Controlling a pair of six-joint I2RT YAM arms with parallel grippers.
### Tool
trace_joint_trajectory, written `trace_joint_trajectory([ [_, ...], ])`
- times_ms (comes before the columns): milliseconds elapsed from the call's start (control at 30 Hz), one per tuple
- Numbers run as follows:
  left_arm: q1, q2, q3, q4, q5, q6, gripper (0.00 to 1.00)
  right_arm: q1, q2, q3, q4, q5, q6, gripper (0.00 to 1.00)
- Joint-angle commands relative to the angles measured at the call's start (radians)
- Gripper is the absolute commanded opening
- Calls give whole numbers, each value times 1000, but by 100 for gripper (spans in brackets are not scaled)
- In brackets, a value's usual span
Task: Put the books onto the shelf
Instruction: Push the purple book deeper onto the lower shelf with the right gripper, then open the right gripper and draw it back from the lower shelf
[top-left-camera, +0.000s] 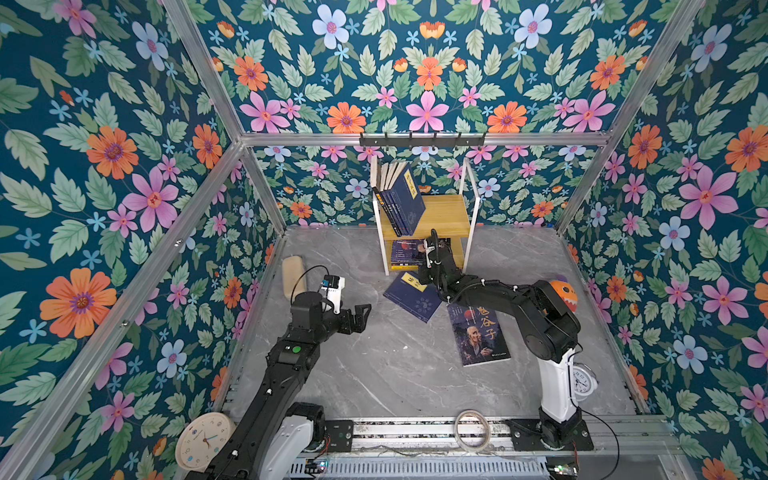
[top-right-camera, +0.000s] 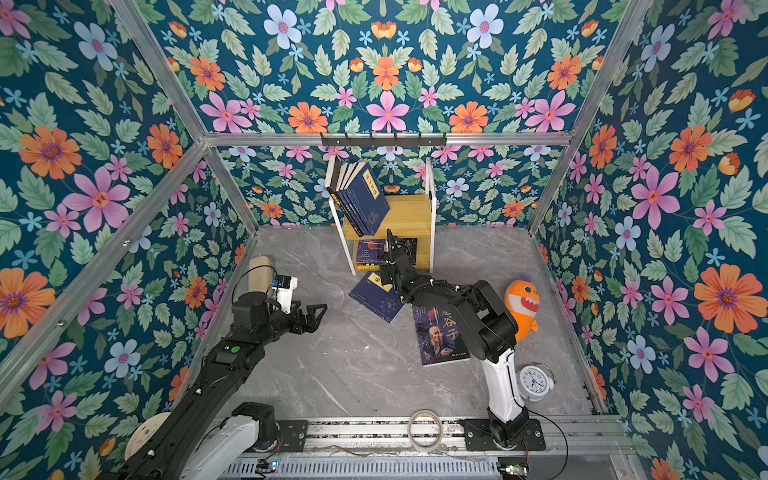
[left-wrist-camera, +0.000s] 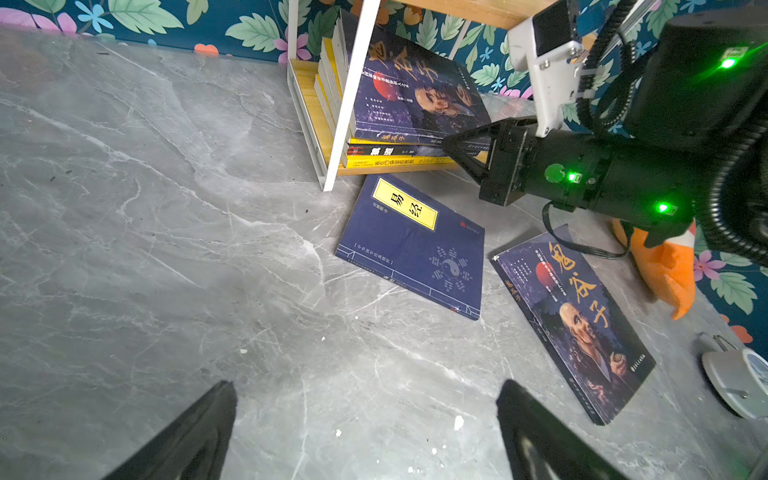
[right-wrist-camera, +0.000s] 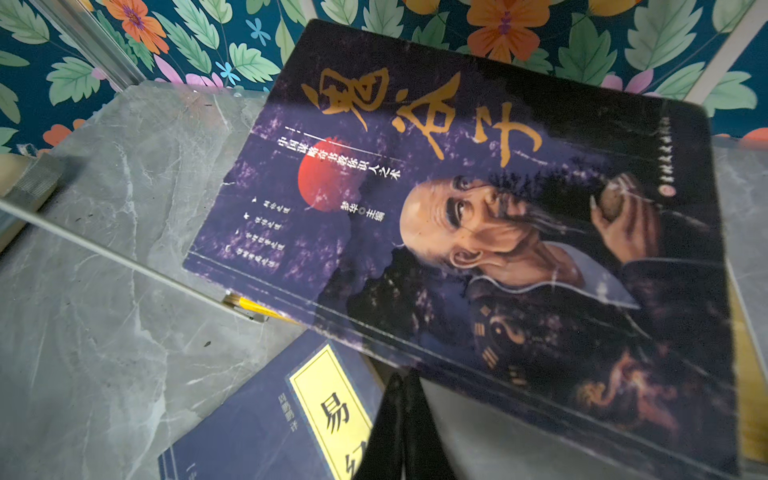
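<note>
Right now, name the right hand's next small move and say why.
Probably a short push forward: the shut right hand is at the front edge of the portrait book on top of the lower stack, and that book sits crooked, sticking out past the white post of the shelf.

Both top views were bright and evenly lit, just soft shadows under the arms on the grey table (top-left-camera: 374, 374), everything sharp. Left wrist view had green LEDs (left-wrist-camera: 663, 207) flaring on the right arm (left-wrist-camera: 623, 183). Right wrist view was dimmer and soft: the portrait book (right-wrist-camera: 478, 228) looked smeary, half shadowed, and the right gripper (right-wrist-camera: 405, 382) was a dark out-of-focus blob up close.
</note>
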Motion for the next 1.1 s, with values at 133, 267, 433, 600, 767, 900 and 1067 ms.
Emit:
trace_joint_trajectory([
  [133,0,-3,-1,25,0,6,100,-13,-15,6,30,15,-36,0],
  [267,4,-5,0,30,20,-7,100,-19,-15,13,25,18,-41,0],
  [433,3,-3,0,28,6,-1,100,-24,1,37,19,11,-50,0],
  [600,4,-3,-1,25,0,5,100,-25,3,16,87,18,-33,0],
  [767,5,-3,-3,29,18,-4,100,-25,-48,-77,192,24,13,0],
  [900,0,0,1,26,5,4,100,-24,-143,-205,214,54,52,0],
  [1067,5,-2,-9,33,16,-5,100,-55,-207,-336,261,84,87,0],
])
